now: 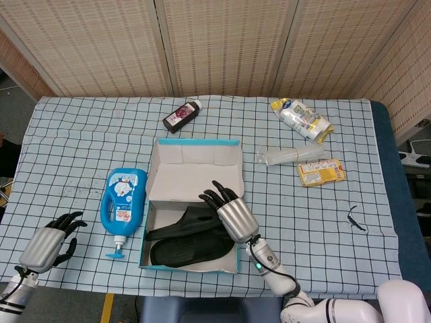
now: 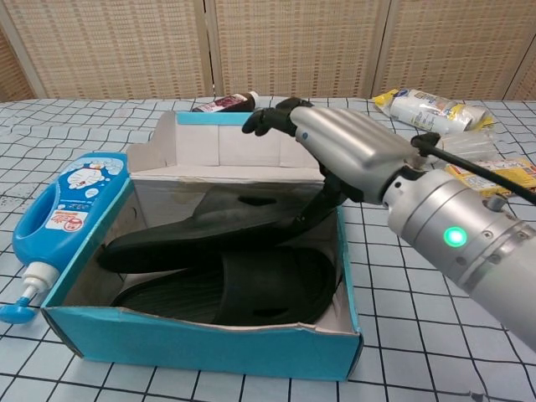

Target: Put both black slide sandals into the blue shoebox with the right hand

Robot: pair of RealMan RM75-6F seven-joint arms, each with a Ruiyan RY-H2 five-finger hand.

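Both sandals lie inside the box. The lower sandal sits flat on the box floor. The upper sandal rests across it at a slant, its right end propped against the box's right wall.

The right hand hangs above the box's right side, fingers extended and apart, gripping nothing. Its thumb reaches down toward the raised end of the upper sandal; whether it touches cannot be told from either view. The left hand hovers over the table's near left corner, well apart from the box, fingers curled in with nothing in them.

Handling assessment: the sandals look like moulded foam or rubber, so probably light, moderately stiff and not fragile. The matte surface should not be slippery. The strap arch is the best hold (a flat press on the sole edge would serve for nudging).

Task status: placement appears done. The tilted sandal may want pressing flat.

Also present: a blue bottle beside the box's left wall, a dark bottle behind it, and packets to the right.
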